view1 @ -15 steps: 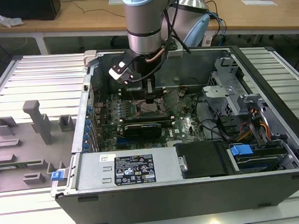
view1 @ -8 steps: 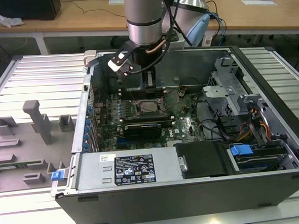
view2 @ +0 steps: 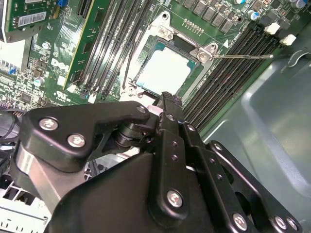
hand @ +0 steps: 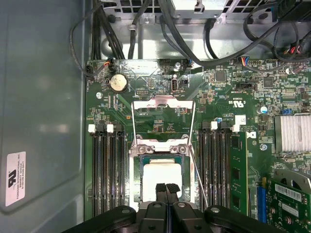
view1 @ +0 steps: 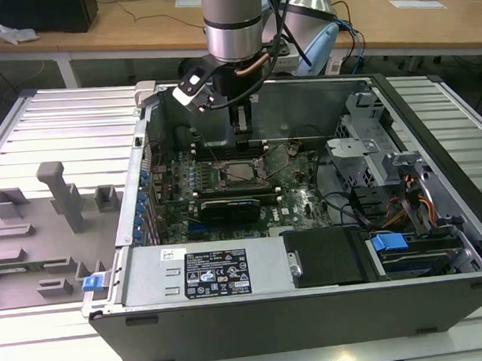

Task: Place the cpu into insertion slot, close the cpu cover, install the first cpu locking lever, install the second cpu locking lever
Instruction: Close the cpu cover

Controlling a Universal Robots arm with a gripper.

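One cpu point(hand: 160, 175), one insertion slot point(hand: 158, 154), one cpu cover point(hand: 163, 103): the chip lies flat in the slot right under the fingertips point(hand: 161, 191), the cover stands flipped open just beyond them, and one thin lever wire point(hand: 199, 179) angles free beside them. Two banks of memory slots point(hand: 109, 170) flank the fingers, the grey case wall point(hand: 43, 97) sits close beside one bank, and there's open air over the socket. The arm point(view1: 231, 21) stands vertical inside the case point(view1: 330, 306), the gripper point(hand: 167, 188) aimed at the board, its fingers pressed together and empty.
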